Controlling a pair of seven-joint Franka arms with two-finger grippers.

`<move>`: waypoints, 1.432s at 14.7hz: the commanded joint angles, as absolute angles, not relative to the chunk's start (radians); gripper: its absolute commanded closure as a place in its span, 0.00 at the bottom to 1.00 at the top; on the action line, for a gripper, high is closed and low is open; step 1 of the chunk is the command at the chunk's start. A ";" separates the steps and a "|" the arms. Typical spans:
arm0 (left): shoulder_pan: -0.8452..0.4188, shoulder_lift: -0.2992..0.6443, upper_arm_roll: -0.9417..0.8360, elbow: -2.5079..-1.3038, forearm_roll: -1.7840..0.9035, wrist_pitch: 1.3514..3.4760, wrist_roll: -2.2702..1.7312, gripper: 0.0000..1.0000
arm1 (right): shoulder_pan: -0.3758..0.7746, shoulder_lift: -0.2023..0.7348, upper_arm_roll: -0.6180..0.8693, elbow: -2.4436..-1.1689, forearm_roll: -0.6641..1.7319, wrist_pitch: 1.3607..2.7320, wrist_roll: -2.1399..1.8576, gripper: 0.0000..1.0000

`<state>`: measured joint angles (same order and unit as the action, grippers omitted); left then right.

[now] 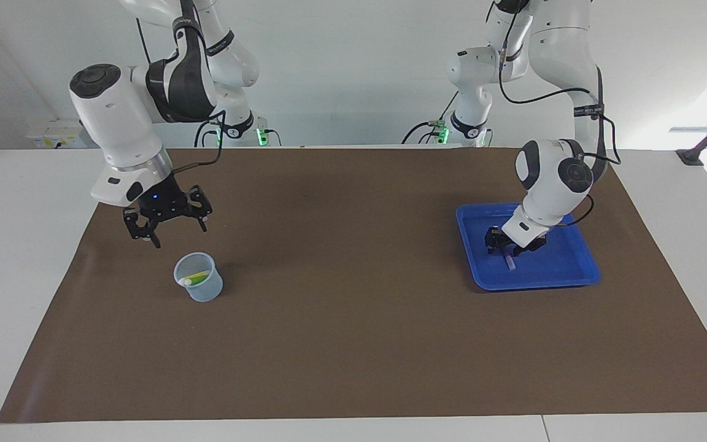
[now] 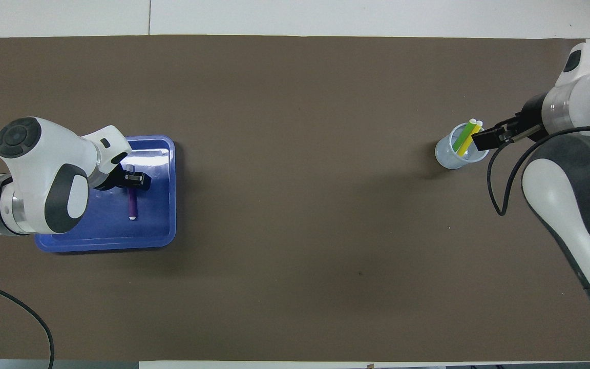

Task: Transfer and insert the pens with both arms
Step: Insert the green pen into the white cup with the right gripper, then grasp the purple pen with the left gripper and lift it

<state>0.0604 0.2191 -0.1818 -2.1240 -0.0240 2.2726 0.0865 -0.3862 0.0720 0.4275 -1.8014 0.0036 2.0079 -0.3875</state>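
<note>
A purple pen lies flat in the blue tray at the left arm's end of the table. My left gripper is down in the tray, set over the pen's half farther from the robots. A yellow pen and a green pen lean inside a pale blue cup at the right arm's end; the facing view shows them as one yellow-green stick. My right gripper hangs open and empty high above the table, beside the cup.
A brown mat covers most of the white table, with bare table around it. My two white arms stand at the back edge. A black cable loops under the right arm's wrist.
</note>
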 commanded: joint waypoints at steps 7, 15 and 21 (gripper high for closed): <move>0.071 0.206 -0.179 -2.145 -0.009 2.295 0.097 1.00 | -0.380 -0.006 0.457 -1.551 -0.002 1.576 -0.262 0.00; 0.107 0.206 -0.181 -1.975 -0.038 2.030 0.084 1.00 | -0.268 -0.011 0.469 -1.508 0.066 1.517 0.128 0.00; 0.103 0.192 -0.181 -1.777 -0.211 1.720 -0.171 1.00 | -0.284 -0.077 0.460 -1.659 0.415 1.670 0.357 0.00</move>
